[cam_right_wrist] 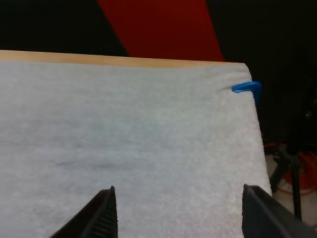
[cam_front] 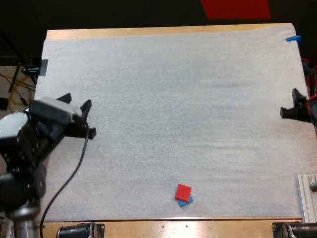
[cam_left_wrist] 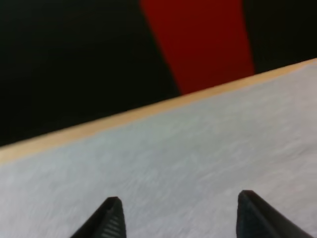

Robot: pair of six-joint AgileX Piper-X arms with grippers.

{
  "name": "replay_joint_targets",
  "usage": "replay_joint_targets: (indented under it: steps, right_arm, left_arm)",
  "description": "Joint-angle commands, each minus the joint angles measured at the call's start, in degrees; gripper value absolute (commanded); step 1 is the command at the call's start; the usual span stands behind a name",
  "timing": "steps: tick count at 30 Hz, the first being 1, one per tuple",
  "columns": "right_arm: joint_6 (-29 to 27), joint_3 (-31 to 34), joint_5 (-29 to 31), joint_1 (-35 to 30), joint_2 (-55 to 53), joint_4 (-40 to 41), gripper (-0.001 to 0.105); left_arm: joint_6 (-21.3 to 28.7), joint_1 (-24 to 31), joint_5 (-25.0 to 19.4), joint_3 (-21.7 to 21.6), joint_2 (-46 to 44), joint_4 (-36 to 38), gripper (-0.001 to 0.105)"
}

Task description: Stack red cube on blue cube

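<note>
The red cube point(cam_front: 183, 192) sits on top of the blue cube point(cam_front: 187, 201), turned a little askew, so that a sliver of blue shows along the side facing the mat's near right corner. The pair stands on the white mat point(cam_front: 173, 114) close to the mat's near edge, slightly right of the middle of that edge, with bare mat on all other sides. My left gripper point(cam_front: 76, 101) is over the mat's left margin, about halfway between the mat's near and far edges, well apart from the cubes; its jaws stand apart with nothing between them, and in the left wrist view they point across bare mat toward the mat's far edge. My right gripper point(cam_front: 290, 103) is at the mat's right edge, likewise about halfway between near and far, and also well apart from the cubes; its jaws are spread wide and grip nothing, and in the right wrist view they point over bare mat toward the mat's far right corner. The wooden table point(cam_front: 148, 32) shows as a pale strip just beyond the mat's far edge and another along its near edge.
</note>
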Motion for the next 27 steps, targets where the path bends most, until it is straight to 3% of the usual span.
replay_joint_targets:
  steps: [1, 5, 9, 15, 20, 27]
  right_arm:
    - [-0.81, 0.13, -1.33, -0.19, -2.09, 1.32, 0.054]
    - [-0.81, 2.33, -1.65, 0.02, -8.78, 4.15, 0.054]
    - [0.25, 6.35, -1.70, 0.18, -16.84, 6.80, 0.054]
    - [3.50, 11.30, -1.70, 0.18, -29.84, 11.56, 0.054]
    - [3.55, 13.03, -1.70, 0.18, -39.08, 16.25, 0.054]
    - [9.58, 13.03, -1.70, 0.18, -49.52, 21.09, 0.054]
  left_arm:
    - [-0.54, -1.34, 0.15, -0.26, -2.25, -0.36, 0.048]
    - [1.81, -3.80, -5.03, 0.89, -8.70, 3.10, 0.047]
    - [2.53, -3.80, -7.53, 4.38, -16.70, 5.62, 0.047]
    - [2.53, -3.80, -7.87, 8.79, -30.34, 9.83, 0.047]
    - [2.43, -3.80, -7.87, 9.05, -38.75, 17.34, 0.047]
    - [2.46, -3.80, -7.42, 9.05, -47.67, 28.71, 0.047]
